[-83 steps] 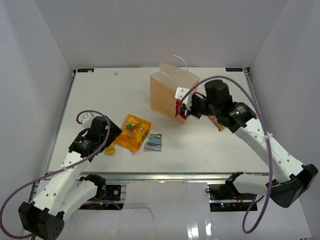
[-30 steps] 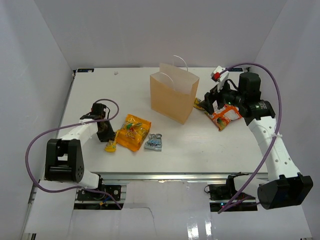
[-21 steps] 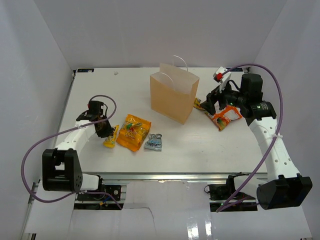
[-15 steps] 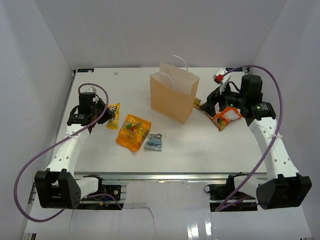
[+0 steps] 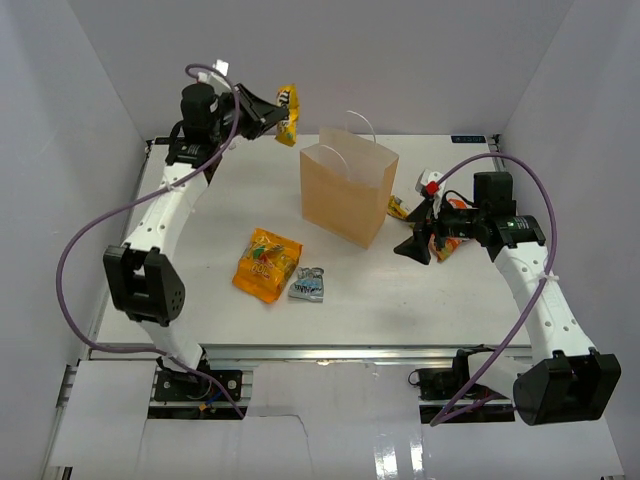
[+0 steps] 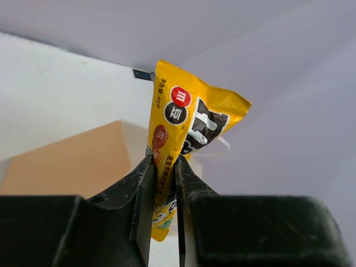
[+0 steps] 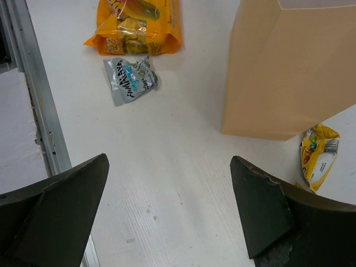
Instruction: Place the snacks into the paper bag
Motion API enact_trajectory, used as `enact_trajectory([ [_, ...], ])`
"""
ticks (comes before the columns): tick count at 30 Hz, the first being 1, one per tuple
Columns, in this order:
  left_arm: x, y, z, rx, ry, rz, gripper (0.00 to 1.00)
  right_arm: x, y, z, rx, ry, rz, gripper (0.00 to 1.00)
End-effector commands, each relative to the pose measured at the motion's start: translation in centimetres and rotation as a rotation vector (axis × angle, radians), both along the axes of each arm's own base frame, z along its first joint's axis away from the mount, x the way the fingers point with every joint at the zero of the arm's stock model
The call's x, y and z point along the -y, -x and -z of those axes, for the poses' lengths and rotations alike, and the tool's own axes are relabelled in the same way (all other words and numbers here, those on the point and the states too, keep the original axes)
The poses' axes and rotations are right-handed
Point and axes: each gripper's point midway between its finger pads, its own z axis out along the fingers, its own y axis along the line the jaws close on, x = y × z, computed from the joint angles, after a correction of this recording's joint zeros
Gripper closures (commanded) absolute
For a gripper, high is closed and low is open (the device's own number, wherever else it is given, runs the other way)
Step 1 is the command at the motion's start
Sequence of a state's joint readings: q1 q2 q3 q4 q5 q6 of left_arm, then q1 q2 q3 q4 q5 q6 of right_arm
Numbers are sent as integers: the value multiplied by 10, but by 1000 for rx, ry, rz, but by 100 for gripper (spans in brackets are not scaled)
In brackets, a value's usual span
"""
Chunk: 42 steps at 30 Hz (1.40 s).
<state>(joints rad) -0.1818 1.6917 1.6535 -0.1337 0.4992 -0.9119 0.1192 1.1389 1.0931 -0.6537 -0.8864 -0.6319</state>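
The left hand (image 5: 274,110) is raised high over the far left part of the white worktop (image 5: 360,295); its two dark fingers (image 6: 140,183) are pinched nearly together on the lower part of a glossy yellow packet (image 6: 184,125), a long, narrow wrapper with a crimped top edge and red, black and brown printed discs; the packet stands upright above the fingers, beside and above the open mouth of the paper bag (image 5: 345,195). The paper bag is matte tan kraft, boxy and flat-sided, upright near the middle of the worktop, with thin white cord handles (image 5: 364,124) arching over its rim.

The right hand (image 5: 418,232) is well above the worktop beside the bag's right side, its blunt black fingers (image 7: 62,207) spread wide with nothing between them; only bare worktop shows in the gap.

A crinkly orange bag (image 5: 267,264) lies flat to the left of the paper bag; a small, crumpled grey-blue pack (image 5: 308,285) lies just beside its right corner. A small yellow pack (image 7: 317,152) lies close to the bag's right base; an orange-green bag (image 5: 447,247) lies near it, partly hidden by the right arm.
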Motion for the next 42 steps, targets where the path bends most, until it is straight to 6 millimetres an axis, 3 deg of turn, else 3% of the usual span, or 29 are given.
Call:
enact_trajectory([
  [1, 39, -7, -52, 100, 87, 101, 90, -2, 14, -5, 31, -18, -44, 4],
  [2, 46, -11, -53, 100, 93, 112, 90, -2, 15, -3, 30, -15, -42, 4],
  [3, 59, -21, -39, 75, 93, 131, 90, -1, 16, -2, 28, -13, -42, 4],
  [4, 66, -21, -54, 103, 109, 144, 89, -1, 18, -1, 27, -12, -40, 4],
  [6, 85, -26, -43, 82, 115, 175, 89, 0, 20, 4, 15, -9, -39, 4],
  [8, 98, -23, -48, 94, 124, 197, 89, 0, 22, 8, 4, -8, -38, 4],
  [14, 119, -9, -27, 52, 108, 249, 87, 2, 23, 14, 1, 3, -38, 4],
  [17, 121, 2, -22, 48, 89, 254, 74, 1, 25, 17, 15, 12, -68, 4],
  [18, 121, 3, -20, 47, 85, 253, 68, 0, 29, 20, 8, 14, -87, 4],
  [19, 120, 4, -20, 47, 83, 250, 55, -1, 30, 21, 13, 16, -107, 4],
  [20, 119, 6, -21, 47, 81, 248, 50, -1, 31, 23, 28, 29, -124, 5],
  [24, 116, 8, -31, 66, 68, 234, 33, 7, 11, 32, -16, 78, -27, 4],
  [26, 111, 7, -33, 71, 27, 211, 26, 17, -12, 36, -35, 118, 92, 3],
  [30, 95, 9, -58, 158, -69, 146, 20, 46, -58, 53, -107, 189, 393, 3],
  [32, 78, 8, -58, 188, -159, 85, 19, 80, -86, 60, -120, 265, 643, 2],
  [33, 67, 18, -73, 228, -183, 53, 19, 90, -93, 74, -175, 294, 722, 2],
  [34, 51, 14, -60, 218, -262, -18, 18, 113, -101, 77, -226, 296, 901, 2],
  [35, 41, 17, -57, 218, -297, -59, 17, 123, -103, 83, -267, 291, 979, 2],
  [36, 24, 35, -76, 257, -308, -108, 14, 132, -105, 94, -318, 294, 1054, 2],
  [37, 14, 39, -47, 202, -357, -134, 13, 137, -106, 98, -375, 249, 1139, 3],
  [39, -12, 51, -33, 181, -408, -231, 9, 143, -104, 109, -455, 214, 1194, 5],
  [40, -27, 71, -15, 154, -429, -253, 8, 142, -103, 112, -504, 171, 1223, 5],
  [41, -39, 78, -5, 137, -442, -297, 8, 156, -101, 117, -546, 140, 1279, 5],
  [42, -45, 88, 7, 112, -448, -309, 7, 151, -100, 118, -597, 87, 1262, 6],
])
